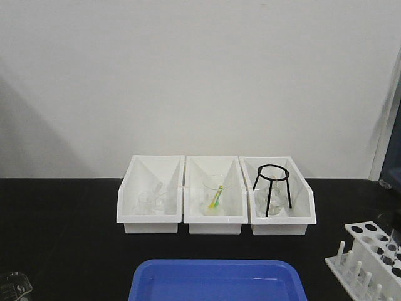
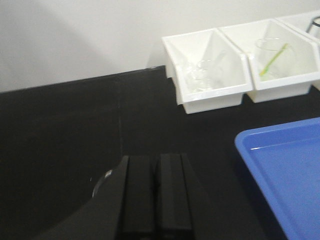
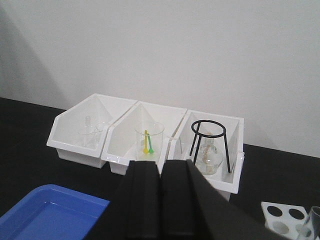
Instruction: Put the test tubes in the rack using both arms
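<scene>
Black, matte and blocky, the left gripper (image 2: 156,200) and the right gripper (image 3: 161,200) each show their two flat fingers pressed together with nothing between them. Glossy blue plastic forms the tray (image 1: 216,279) on the black table (image 1: 62,232). At the table's right edge stands the rack (image 1: 369,260), white plastic with round holes and a row of upright pegs; a slim clear test tube (image 1: 391,244) seems to stand in it, though glare blurs it. Behind sit three white bins (image 1: 216,219) holding glassware and a black wire tripod (image 1: 272,188).
</scene>
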You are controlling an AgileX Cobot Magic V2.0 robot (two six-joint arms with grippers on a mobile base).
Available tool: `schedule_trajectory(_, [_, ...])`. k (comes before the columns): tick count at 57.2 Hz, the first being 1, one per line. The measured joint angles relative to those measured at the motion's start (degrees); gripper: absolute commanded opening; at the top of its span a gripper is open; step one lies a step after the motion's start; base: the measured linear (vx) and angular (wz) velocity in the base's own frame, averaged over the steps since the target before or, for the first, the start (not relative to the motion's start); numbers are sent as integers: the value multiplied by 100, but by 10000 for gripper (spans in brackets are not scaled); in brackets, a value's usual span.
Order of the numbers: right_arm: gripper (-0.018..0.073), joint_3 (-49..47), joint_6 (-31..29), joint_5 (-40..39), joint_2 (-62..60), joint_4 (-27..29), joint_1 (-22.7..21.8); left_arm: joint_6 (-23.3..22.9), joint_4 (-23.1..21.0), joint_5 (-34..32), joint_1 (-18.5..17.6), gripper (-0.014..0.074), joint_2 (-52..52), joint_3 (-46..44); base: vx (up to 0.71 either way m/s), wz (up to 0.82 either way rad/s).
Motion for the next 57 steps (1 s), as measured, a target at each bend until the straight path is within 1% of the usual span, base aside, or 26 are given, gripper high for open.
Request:
schedule_trajectory(4, [-8, 0, 0, 0, 0, 0, 0, 49, -151, -411, 201, -20, -573, 765, 0, 0])
schedule_trajectory(8, [-8, 0, 0, 0, 0, 0, 0, 106, -207, -672, 295, -20, -1185, 1512, 0, 0])
schedule_trajectory(13, [-8, 0, 0, 0, 0, 0, 0, 123, -225, -877, 332, -20, -1926, 2376, 0, 0])
schedule_trajectory(16, [-8, 0, 0, 0, 0, 0, 0, 123, -232, -819, 339, -20, -2341, 2612, 0, 0])
schedule_trajectory(22, [-8, 0, 0, 0, 0, 0, 0, 95, -122, -487, 339, -20, -3125, 2682, 0, 0])
schedule_trajectory(27, [-8, 0, 0, 6, 0, 0, 0, 84, 8, -493, 325, -20, -3389, 2694, 0, 0])
schedule_trajectory(57, [-8, 0, 0, -31, -11, -6, 0, 49, 8, -559, 303, -20, -3408, 2700, 0, 0])
